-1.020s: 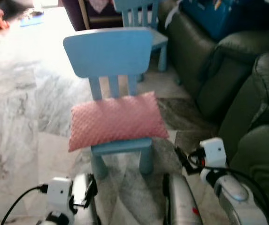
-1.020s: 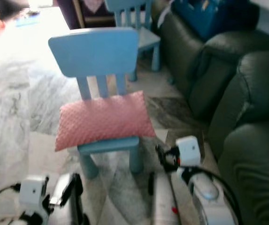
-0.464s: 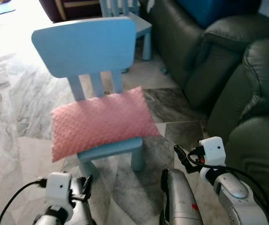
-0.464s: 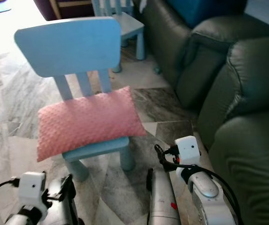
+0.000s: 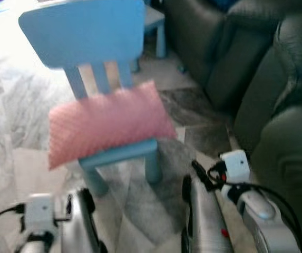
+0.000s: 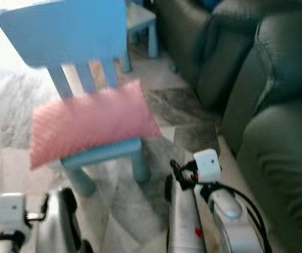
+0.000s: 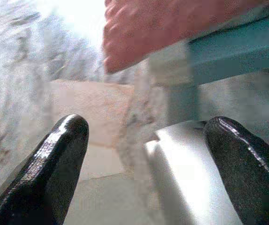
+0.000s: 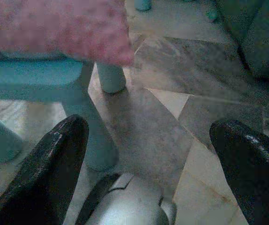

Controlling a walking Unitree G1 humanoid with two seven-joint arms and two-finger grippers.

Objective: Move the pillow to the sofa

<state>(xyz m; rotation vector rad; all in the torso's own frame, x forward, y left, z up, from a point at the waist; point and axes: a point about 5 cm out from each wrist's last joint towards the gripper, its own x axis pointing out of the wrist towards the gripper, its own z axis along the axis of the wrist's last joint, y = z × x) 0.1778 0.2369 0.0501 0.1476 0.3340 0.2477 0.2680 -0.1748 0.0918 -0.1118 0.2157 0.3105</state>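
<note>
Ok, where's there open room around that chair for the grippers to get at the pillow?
Bare floor lies in front of the blue chair, between both open grippers, and floor opens to its left. The pillow covers the seat. It is tight on the right, where the sofa stands close.

Motion blur throughout; glare washes floor (image 5: 3, 89) behind blue chair (image 5: 82, 31); dark sofa (image 5: 277, 79) beside chair dim, underexposed.
</note>
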